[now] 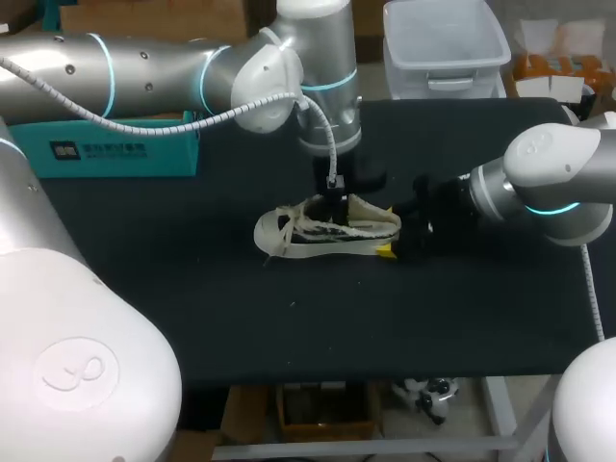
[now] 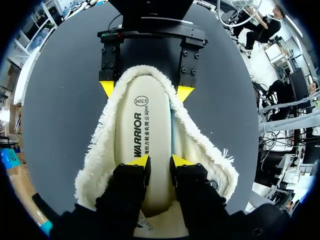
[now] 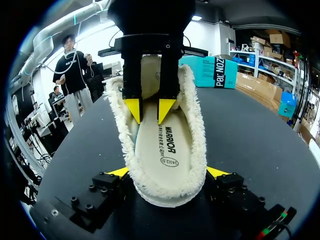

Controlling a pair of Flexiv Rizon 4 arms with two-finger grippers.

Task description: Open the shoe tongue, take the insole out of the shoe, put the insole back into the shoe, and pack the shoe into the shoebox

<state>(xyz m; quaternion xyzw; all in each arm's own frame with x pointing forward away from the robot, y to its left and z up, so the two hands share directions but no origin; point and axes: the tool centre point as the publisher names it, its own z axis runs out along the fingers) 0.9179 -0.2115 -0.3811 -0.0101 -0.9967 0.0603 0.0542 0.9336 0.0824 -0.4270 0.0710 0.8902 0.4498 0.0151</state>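
Observation:
A cream shoe [image 1: 322,231] with a fleecy collar lies on its sole mid-table, toe toward my left. Its white insole [image 2: 145,135] lies flat inside. My left gripper [image 2: 159,162] points straight down into the shoe's opening. Its fingers stand a little apart just above the insole, open and holding nothing. It also shows from the heel side as the left gripper [image 3: 149,107]. My right gripper [image 3: 167,172] comes in level at the heel, with one yellow tip against each side of the collar, so it is shut on the shoe. In the head view the right gripper [image 1: 390,245] sits at the heel.
The teal shoebox [image 1: 115,154] stands at the back left, under my left arm. A clear plastic bin [image 1: 443,43] is at the far edge. Loose laces [image 1: 279,241] trail off the toe. Dark bare mat [image 1: 318,327] lies in front of the shoe.

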